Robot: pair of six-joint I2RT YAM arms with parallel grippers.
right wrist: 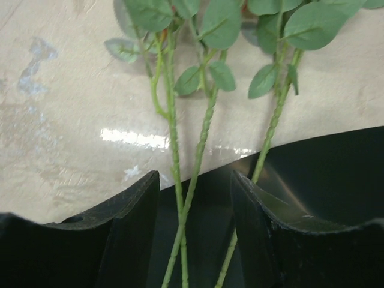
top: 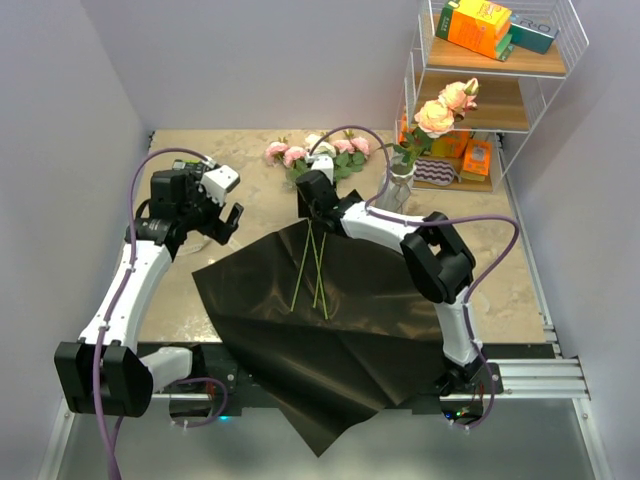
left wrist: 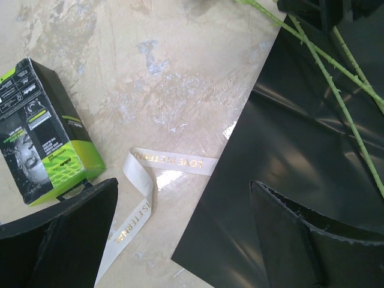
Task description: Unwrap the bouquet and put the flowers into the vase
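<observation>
The bouquet lies unwrapped. Its black paper sheet (top: 330, 330) is spread flat and hangs over the table's near edge. Several flowers lie with pink and cream heads (top: 300, 153) on the table and their stems (top: 316, 265) on the sheet. Two peach roses (top: 440, 110) stand in the vase (top: 397, 188). My right gripper (top: 313, 212) (right wrist: 195, 180) is low over the stems, jaws partly apart. Two crossed stems (right wrist: 201, 141) run between its fingers untouched, and a third (right wrist: 273, 123) passes behind the right finger. My left gripper (top: 228, 222) (left wrist: 183, 183) hangs open over the sheet's left edge (left wrist: 288, 150).
A beige ribbon (left wrist: 174, 162) with gold lettering lies loose on the table beside the sheet. A green and black box (left wrist: 45, 129) lies to its left. A white wire shelf (top: 500, 90) with orange boxes stands at the back right, just behind the vase.
</observation>
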